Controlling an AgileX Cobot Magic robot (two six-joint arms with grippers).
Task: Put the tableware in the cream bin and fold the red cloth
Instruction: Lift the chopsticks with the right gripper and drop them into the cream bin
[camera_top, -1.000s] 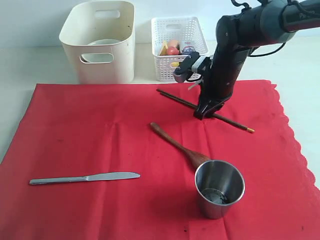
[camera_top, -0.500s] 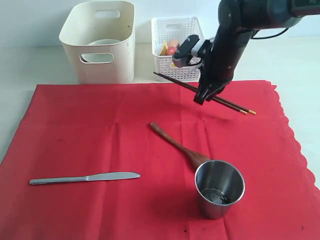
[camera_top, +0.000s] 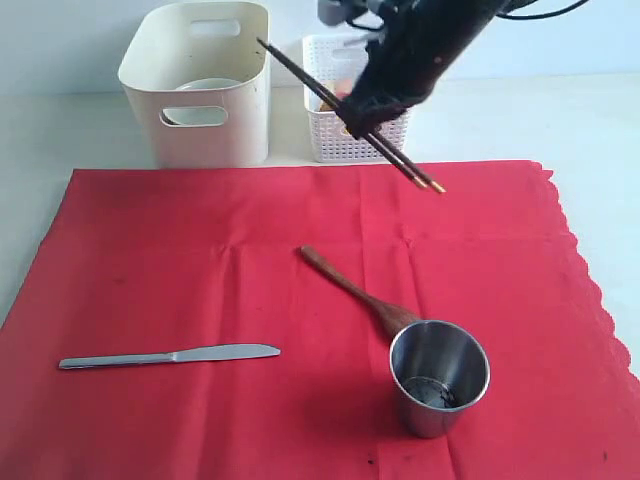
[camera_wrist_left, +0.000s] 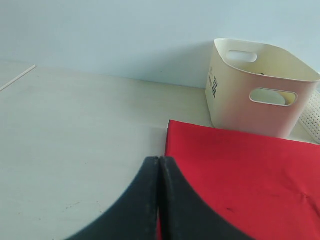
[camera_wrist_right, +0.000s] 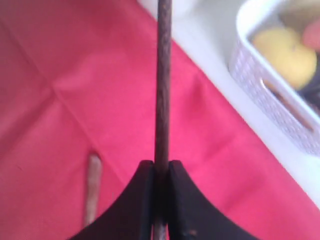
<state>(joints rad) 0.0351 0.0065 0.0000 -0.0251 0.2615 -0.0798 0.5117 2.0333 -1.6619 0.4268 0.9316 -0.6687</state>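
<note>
The dark slender chopsticks (camera_top: 300, 74) are aloft near the far edge of the bright red cloth (camera_top: 200, 260), clamped mid-length in the tightly closed right hand (camera_top: 362, 118), their long axis slanting with the raised tips nearest the tall cream plastic bin (camera_top: 210, 140).

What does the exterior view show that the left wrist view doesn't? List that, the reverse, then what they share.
Exterior only: the right claw gripping the dark chopsticks in the air, plus the wooden spoon, steel cup and table knife on the red cloth. Left wrist only: the left claw, shut. Both: the cream bin and that cloth.
</note>
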